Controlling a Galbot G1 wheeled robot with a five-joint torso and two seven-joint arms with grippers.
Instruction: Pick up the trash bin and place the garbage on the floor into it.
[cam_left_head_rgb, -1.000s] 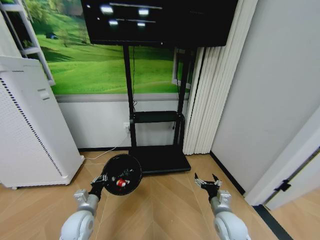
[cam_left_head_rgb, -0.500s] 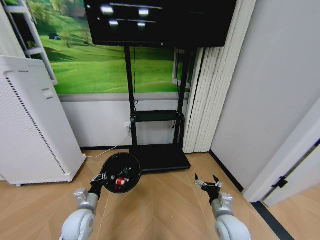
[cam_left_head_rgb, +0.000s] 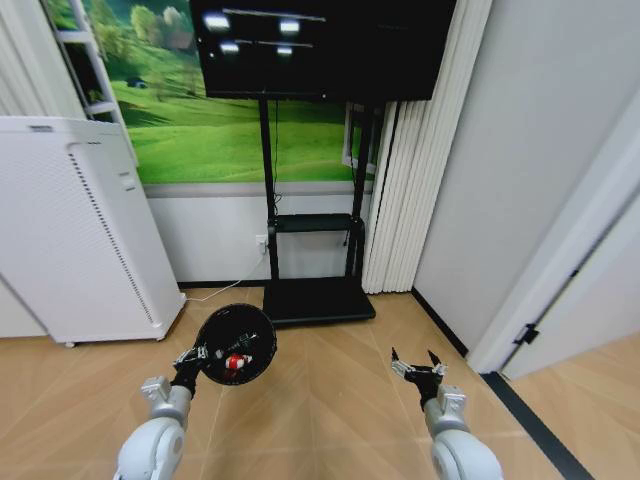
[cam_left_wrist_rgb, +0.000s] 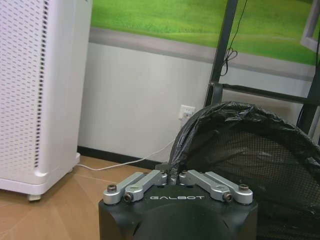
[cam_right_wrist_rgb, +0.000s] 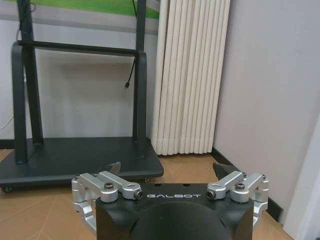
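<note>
The left end effector (cam_left_head_rgb: 197, 354) is clamped on the rim of the bin (cam_left_head_rgb: 236, 343), holding it above the floor at near left. A red-and-white piece (cam_left_head_rgb: 232, 364) lies inside. The right end effector (cam_left_head_rgb: 417, 366) waits at near right, fingers apart.

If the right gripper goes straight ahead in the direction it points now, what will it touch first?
Probably the base of the black TV stand or the white folded curtain beside it. The open right gripper points between them over bare wooden floor; depth is unclear, so which comes first is uncertain.
</note>
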